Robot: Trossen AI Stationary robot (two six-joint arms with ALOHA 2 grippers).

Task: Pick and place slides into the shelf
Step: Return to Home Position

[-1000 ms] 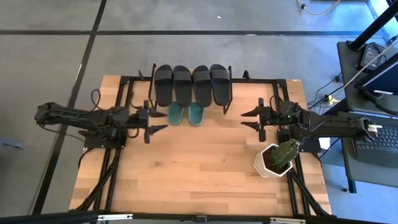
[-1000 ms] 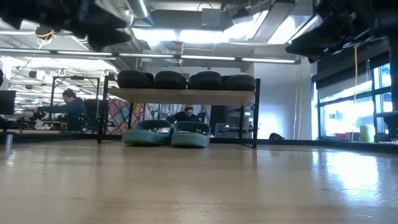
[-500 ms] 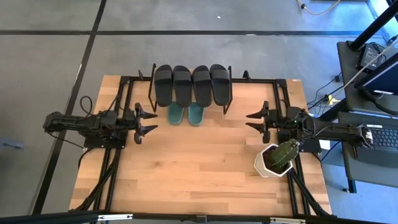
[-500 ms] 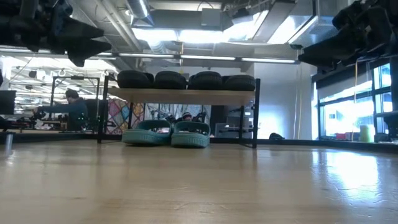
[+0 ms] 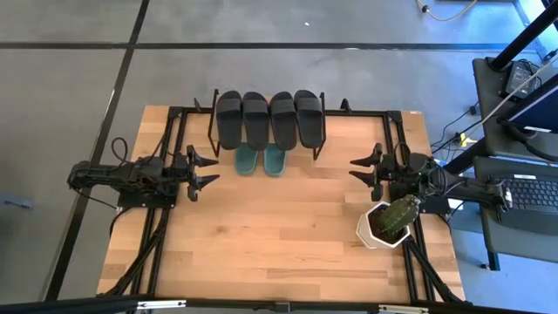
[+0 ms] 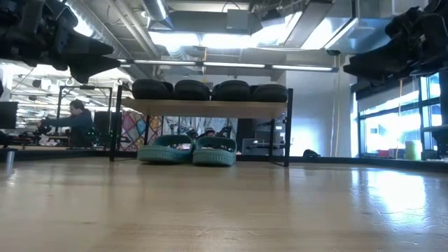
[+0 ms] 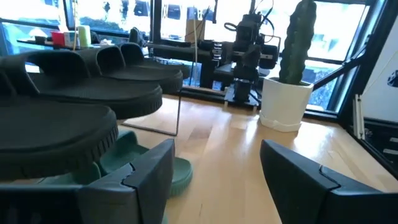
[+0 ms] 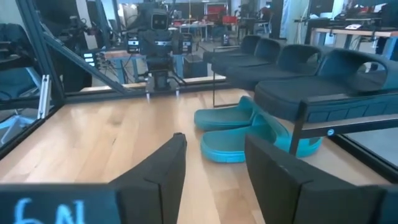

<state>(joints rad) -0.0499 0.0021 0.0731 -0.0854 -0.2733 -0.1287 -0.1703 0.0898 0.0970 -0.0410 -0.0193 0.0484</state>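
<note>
Several matte black slides (image 5: 267,116) lie side by side on the shelf's top board (image 6: 206,107). Two teal-green slides (image 5: 261,160) rest on the table under the shelf, soles down, heels toward the near edge; the low view shows the teal pair (image 6: 187,150) too. My left gripper (image 5: 207,169) hovers open at the table's left side, level with the teal pair. My right gripper (image 5: 363,165) hovers open at the right side. Both hold nothing.
A white pot with a green cactus (image 5: 388,222) stands at the table's right edge, just near-side of my right arm. The shelf's black frame legs (image 6: 288,126) stand on the far part of the table. Bare wood (image 5: 279,235) stretches across the middle and near side.
Both arms have drawn back from the table's middle, the left gripper toward the left edge and the right gripper toward the right edge. In the low view both have moved outward. The slides and shelf have stayed put.
</note>
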